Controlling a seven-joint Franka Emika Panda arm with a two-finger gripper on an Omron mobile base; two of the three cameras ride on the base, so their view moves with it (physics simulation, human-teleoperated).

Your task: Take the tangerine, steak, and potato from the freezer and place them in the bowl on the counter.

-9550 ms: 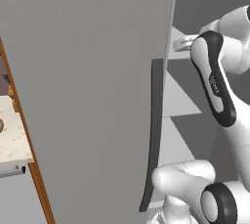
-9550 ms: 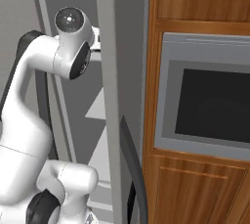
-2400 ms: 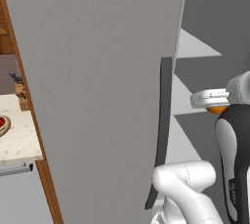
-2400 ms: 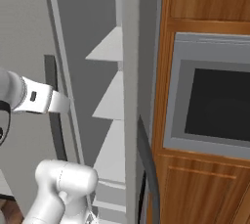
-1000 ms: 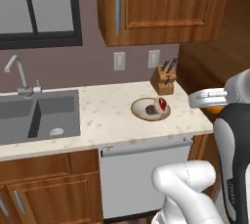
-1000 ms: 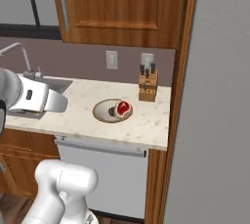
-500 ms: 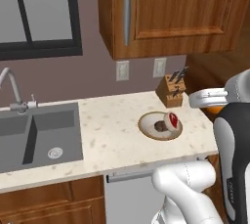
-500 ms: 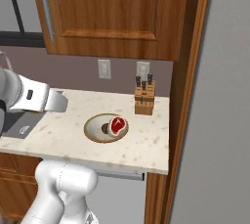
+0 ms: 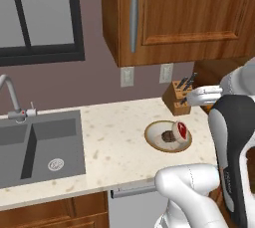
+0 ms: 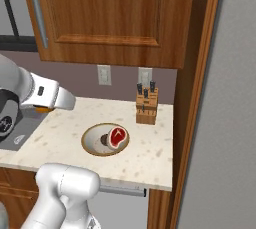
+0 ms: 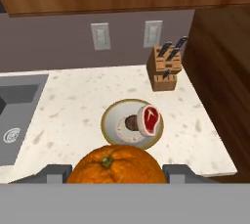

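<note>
two foods, red steak (image 11: 149, 119) and brown potato (image 11: 131, 122), are sitting in the tan bowl (image 11: 111, 130) on the speckled counter (image 11: 73, 105); our gripper (image 11: 117, 173) is clamping the orange tangerine (image 11: 116, 165) nearer, risking a release short of the rim.

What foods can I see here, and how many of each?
Tangerine, held in the end effector: 1
Steak, in the bowl: 1
Potato, in the bowl: 1
Total: 3 foods
</note>
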